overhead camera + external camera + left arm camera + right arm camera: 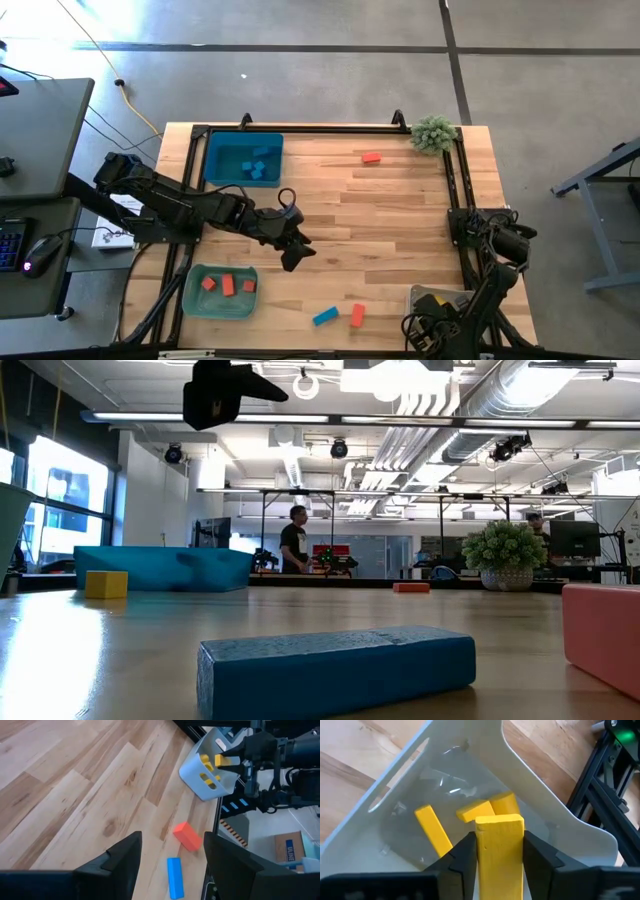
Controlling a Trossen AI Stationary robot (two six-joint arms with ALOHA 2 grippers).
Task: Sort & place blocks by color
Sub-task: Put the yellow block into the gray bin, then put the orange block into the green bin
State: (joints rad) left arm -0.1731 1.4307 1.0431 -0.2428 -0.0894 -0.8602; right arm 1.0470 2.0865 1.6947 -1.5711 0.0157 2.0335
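Most of the sorting looks finished; the blue bin (pixel 212 160) at the far left of the table already holds several blue blocks (pixel 258 166); the green bin (pixel 192 296) at the near left holds three red-orange blocks (pixel 228 285); the clear bin (pixel 530 827) at the near right corner holds some yellow blocks (pixel 434 829), two or three as far as I can see.

What is left, by my judgement, is small; one blue bar (pixel 325 316) and one red-orange block (pixel 357 315) lie just beside each other near the front edge of the table; another red-orange block (pixel 371 157) lies alone at the far side, near the small plant (pixel 434 133); in the low view a yellow cube (pixel 106 584) shows next to the blue bin, but I cannot find it from above, so where it stands is unclear to me.

The right gripper (pixel 496 851) hangs directly over the clear bin; its fingers are opening on both sides of a yellow bar (pixel 499 849), which is upright and just being released; I think it is being dropped in.

The left gripper (pixel 172 851) is above the middle of the table, toward the green bin; its fingers are spread wide and hold nothing; between them the blue bar and the red-orange block are visible on the wood, well below.
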